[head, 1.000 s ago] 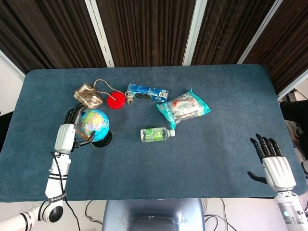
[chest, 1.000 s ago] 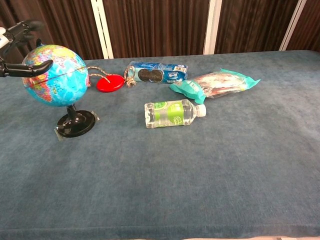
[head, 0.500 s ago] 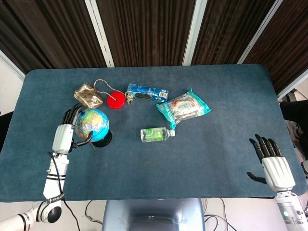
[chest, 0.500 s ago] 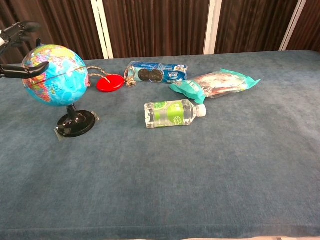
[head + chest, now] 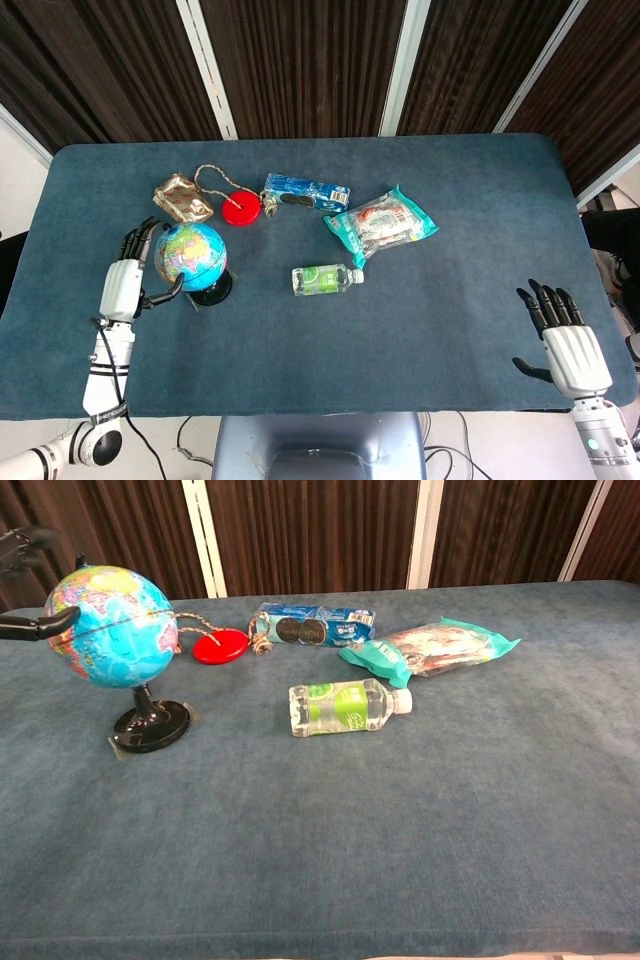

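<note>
The globe [image 5: 190, 256] stands upright on its base at the desk's [image 5: 420, 330] left, beside the spread, empty left hand [image 5: 124, 283]. Likely light, smooth and top-heavy, it is best grasped around the sphere.

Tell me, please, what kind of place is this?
Probably a lab or test room for robot handling, not a home. A table covered in blue cloth carries unrelated items: a globe, a water bottle, a snack bag. Dark wall panels stand behind, and the left robot hand is beside the globe.
</note>
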`<state>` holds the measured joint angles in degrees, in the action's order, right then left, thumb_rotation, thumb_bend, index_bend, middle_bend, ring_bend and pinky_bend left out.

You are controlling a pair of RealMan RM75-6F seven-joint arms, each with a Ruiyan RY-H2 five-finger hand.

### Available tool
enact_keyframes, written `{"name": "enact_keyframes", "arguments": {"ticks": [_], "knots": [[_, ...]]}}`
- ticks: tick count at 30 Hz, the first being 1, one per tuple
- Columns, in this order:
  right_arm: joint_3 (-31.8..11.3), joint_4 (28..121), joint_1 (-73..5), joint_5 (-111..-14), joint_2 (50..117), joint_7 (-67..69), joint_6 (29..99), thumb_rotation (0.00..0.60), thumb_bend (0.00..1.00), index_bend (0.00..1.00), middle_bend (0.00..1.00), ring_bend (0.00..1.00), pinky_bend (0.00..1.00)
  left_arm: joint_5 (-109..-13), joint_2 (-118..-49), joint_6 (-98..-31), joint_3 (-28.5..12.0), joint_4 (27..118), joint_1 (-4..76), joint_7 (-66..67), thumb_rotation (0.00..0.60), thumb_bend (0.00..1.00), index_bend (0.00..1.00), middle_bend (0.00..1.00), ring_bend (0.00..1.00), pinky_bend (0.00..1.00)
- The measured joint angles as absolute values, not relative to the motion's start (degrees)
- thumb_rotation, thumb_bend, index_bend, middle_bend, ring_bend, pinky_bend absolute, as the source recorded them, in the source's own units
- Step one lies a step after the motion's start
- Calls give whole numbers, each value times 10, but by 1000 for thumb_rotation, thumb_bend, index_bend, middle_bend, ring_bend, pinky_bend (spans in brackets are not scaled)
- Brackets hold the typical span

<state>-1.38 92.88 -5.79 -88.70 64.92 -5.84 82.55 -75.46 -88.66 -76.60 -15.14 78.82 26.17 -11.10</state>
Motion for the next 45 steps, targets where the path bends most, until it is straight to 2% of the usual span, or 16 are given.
{"name": "enact_keyframes", "arguments": {"ticks": [33,41,45], "knots": [[-14,931,-58,-885,652,-66,826,600,150,0,0,0,0,-717,-884,-742,-161,744,247,-131,527,318,0,0,0,62],[-14,930,-57,-886,651,-63,827,600,150,0,0,0,0,-707,-876,-731,-162,741,246,-116,543,317,0,0,0,64],[-14,931,-55,-888,649,-58,833,600,150,0,0,0,0,-707,-848,-723,-148,749,238,-90,564,318,0,0,0,64]]}}
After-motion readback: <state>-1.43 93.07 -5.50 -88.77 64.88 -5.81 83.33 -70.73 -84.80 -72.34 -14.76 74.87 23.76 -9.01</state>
